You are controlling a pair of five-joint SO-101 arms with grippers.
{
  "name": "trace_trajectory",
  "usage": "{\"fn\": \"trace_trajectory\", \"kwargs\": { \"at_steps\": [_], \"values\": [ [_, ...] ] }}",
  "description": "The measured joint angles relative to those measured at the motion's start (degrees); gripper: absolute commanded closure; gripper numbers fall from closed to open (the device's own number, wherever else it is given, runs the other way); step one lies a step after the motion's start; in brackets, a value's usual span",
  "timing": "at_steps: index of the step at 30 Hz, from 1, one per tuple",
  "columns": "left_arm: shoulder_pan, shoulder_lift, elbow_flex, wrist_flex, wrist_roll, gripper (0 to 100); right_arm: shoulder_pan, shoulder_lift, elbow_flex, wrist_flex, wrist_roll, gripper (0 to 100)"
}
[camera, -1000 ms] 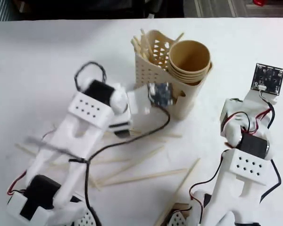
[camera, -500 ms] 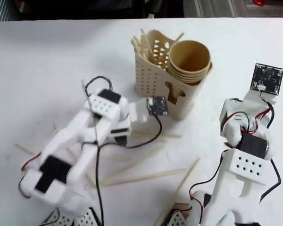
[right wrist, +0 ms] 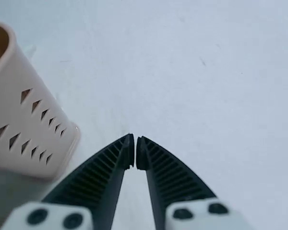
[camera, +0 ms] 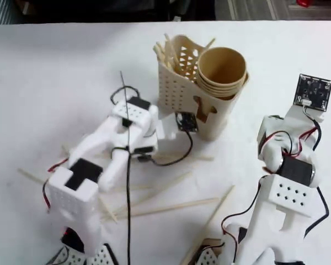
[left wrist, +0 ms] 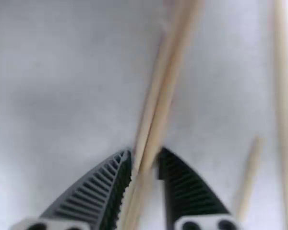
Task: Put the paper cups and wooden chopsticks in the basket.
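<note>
The chopstick step is in hand: the left gripper [left wrist: 144, 160], jaws narrow, pinches two wooden chopsticks [left wrist: 161, 96] on the table [camera: 55, 72], near-left of the basket [camera: 176, 91] holding the paper cups [camera: 222, 69]. Next it must lift them inside. The right gripper [right wrist: 134, 151] is closed, empty.

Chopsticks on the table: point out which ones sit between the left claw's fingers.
The two touching chopsticks, running side by side through the left claw. The other sticks lie loose on the table, apart from it.

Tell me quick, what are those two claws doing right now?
Left gripper: closed on two chopsticks.
Right gripper: closed, holding nothing.
</note>
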Motion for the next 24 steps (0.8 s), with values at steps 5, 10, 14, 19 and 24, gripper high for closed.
{"fn": "trace_trajectory", "kwargs": {
  "at_steps": [5, 10, 14, 19, 24],
  "values": [
    [0.53, 0.44, -0.79, 1.76, 0.00, 98, 0.00, 0.00, 0.00, 0.00, 0.00, 97.1],
    [0.53, 0.44, -2.20, 5.19, -0.18, 98, 0.00, 0.00, 0.00, 0.00, 0.00, 97.1],
    [0.26, 0.26, -2.55, 8.70, -0.18, 98, 0.00, 0.00, 0.00, 0.00, 0.00, 97.1],
    [0.26, -5.80, -0.26, 12.31, -0.18, 98, 0.00, 0.00, 0.00, 0.00, 0.00, 97.1],
    [0.18, -17.58, 6.77, 13.45, -0.18, 98, 0.00, 0.00, 0.00, 0.00, 0.00, 97.1]
  ]
}}
